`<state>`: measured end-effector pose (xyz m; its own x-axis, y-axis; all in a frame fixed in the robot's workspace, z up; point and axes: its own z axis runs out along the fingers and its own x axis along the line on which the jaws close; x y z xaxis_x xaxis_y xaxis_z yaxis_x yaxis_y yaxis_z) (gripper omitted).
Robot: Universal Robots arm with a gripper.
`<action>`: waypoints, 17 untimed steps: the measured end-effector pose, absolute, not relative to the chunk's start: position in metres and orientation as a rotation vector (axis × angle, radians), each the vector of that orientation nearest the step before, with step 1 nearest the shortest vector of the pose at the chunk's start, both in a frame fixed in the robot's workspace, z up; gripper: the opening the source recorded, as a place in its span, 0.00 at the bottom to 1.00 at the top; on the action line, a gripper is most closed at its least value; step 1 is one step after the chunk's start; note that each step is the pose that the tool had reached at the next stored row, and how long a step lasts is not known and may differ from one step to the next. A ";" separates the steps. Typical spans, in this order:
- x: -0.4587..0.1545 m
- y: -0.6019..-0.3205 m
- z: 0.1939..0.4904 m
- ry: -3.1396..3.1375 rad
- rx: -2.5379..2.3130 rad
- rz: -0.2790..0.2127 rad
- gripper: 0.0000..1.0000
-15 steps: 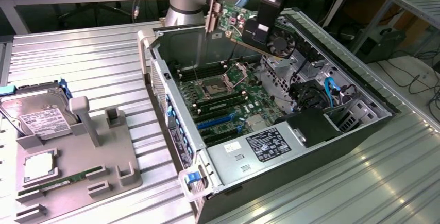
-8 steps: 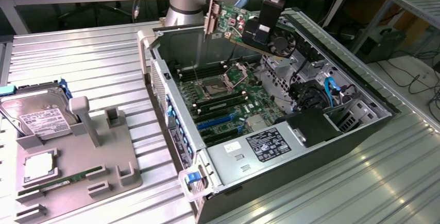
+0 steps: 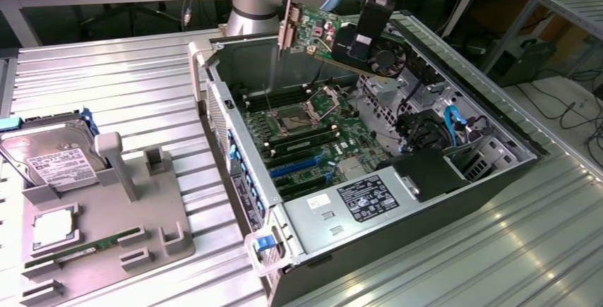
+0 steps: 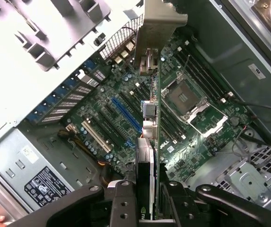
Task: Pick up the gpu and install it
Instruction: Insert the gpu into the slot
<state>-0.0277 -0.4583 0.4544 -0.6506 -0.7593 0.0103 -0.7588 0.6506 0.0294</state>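
Observation:
The gpu (image 3: 320, 33) is a green card with a black fan (image 3: 386, 58) and a silver end bracket (image 3: 285, 21). It hangs tilted above the far end of the open computer case (image 3: 240, 173). My gripper (image 3: 366, 39) is shut on it near the fan. In the wrist view the gpu (image 4: 155, 137) is seen edge-on between my gripper's (image 4: 149, 201) black fingers (image 4: 123, 201), bracket (image 4: 161, 21) farthest from them. Below it lies the motherboard with a blue slot (image 4: 126, 115) and white slots beside it.
The motherboard's open CPU socket (image 3: 287, 118) and blue slot (image 3: 301, 167) lie in the case, with a silver power supply (image 3: 363, 201) at its near end. On the exterior view's left, a grey holder (image 3: 123, 250) carries a hard drive (image 3: 52, 155) and a RAM stick (image 3: 85, 248).

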 end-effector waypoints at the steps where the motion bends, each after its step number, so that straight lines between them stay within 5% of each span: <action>1: -0.028 -0.458 0.454 -2.829 1.315 -0.035 0.27; 17: -0.028 -0.458 0.454 -2.711 1.541 -0.032 0.27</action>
<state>-0.0277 -0.4583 0.4544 -0.5116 -0.8592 0.0103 -0.8587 0.5117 0.0294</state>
